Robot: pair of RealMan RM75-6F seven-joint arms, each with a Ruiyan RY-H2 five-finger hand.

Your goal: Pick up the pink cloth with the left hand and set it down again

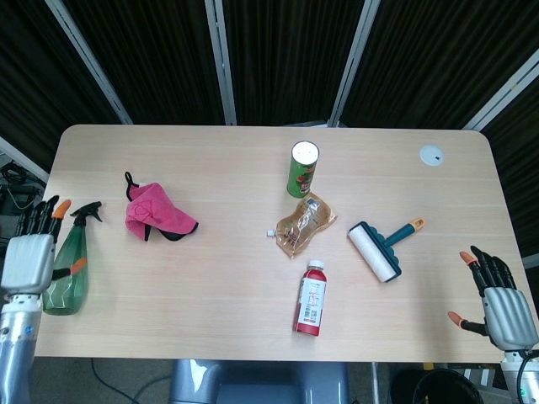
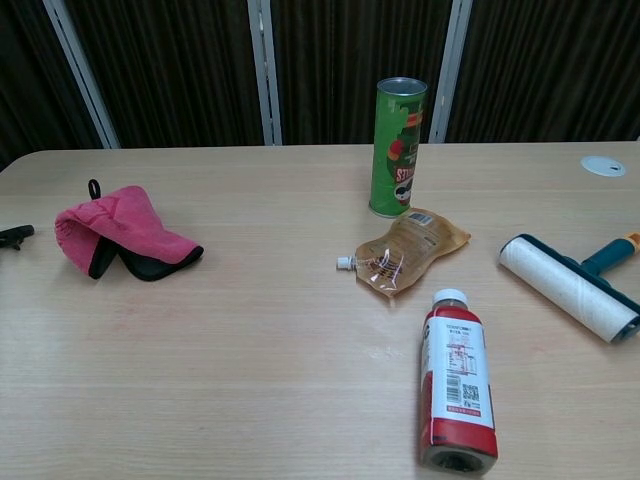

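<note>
The pink cloth (image 1: 157, 212) with its black underside lies crumpled on the left part of the table, also seen in the chest view as the pink cloth (image 2: 122, 232). My left hand (image 1: 30, 261) hangs open at the table's left edge, well apart from the cloth, fingers spread and holding nothing. My right hand (image 1: 498, 306) is open over the table's right front corner. Neither hand shows in the chest view.
A green spray bottle (image 1: 69, 273) lies beside my left hand. A green can (image 1: 302, 168) stands mid-table, with a brown pouch (image 1: 304, 223), a red bottle (image 1: 312, 298) lying flat, and a lint roller (image 1: 381, 247) to the right. A white disc (image 1: 431, 155) sits far right.
</note>
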